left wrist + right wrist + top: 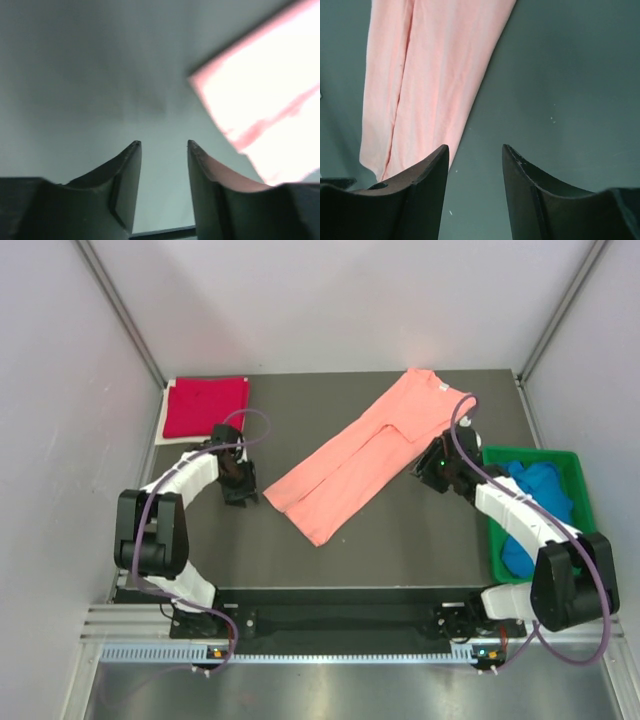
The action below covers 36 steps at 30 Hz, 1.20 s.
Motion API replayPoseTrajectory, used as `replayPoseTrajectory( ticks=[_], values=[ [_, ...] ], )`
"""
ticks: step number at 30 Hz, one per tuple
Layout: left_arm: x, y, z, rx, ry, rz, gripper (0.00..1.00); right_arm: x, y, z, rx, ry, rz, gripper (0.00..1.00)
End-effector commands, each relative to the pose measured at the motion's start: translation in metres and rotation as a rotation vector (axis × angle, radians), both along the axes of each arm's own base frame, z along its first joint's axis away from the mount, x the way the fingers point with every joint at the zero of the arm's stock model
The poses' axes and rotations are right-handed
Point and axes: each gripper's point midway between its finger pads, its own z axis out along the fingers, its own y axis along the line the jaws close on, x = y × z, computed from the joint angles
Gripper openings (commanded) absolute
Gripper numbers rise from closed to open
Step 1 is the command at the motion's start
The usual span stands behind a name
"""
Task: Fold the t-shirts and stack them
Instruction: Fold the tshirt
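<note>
The salmon-pink t-shirt (365,450) lies folded into a long strip, running diagonally across the dark table from back right to front left. It also shows in the left wrist view (265,110) and the right wrist view (430,75). The crimson-red t-shirt (205,405) lies folded at the back left corner. The bright blue t-shirt (535,510) is crumpled in the green tray (497,558). My left gripper (243,498) (164,145) is open and empty, just left of the pink strip's lower end. My right gripper (425,470) (475,147) is open and empty, by the strip's right edge.
White walls enclose the dark table (400,540) on three sides. The green tray stands at the right edge. The arm bases and a metal rail (330,640) run along the near edge.
</note>
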Motion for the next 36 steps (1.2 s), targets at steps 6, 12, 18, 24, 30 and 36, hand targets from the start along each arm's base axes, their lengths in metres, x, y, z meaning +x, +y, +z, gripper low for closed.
replayPoseTrajectory(
  ticks=[6,12,18,24,30,36],
  values=[
    [0.055,-0.033,0.023,-0.158,-0.177,-0.144,0.51,-0.001,0.006,0.028,0.034,-0.089,0.045,0.47],
    [0.066,-0.042,0.008,-0.199,-0.135,-0.170,0.50,0.005,0.005,0.032,0.027,-0.103,0.067,0.47],
    [0.066,-0.034,-0.006,-0.151,-0.100,-0.164,0.47,0.011,-0.006,0.026,0.040,-0.100,0.061,0.47],
    [0.062,-0.029,-0.014,-0.121,-0.050,-0.139,0.20,0.018,-0.020,0.018,0.046,-0.086,0.042,0.47],
    [0.052,-0.024,-0.024,-0.099,0.025,-0.094,0.00,0.029,-0.031,0.027,0.002,-0.108,0.064,0.47],
    [0.030,0.005,-0.021,0.053,0.091,0.037,0.00,0.034,-0.043,0.038,-0.050,-0.115,0.064,0.49]
  ],
)
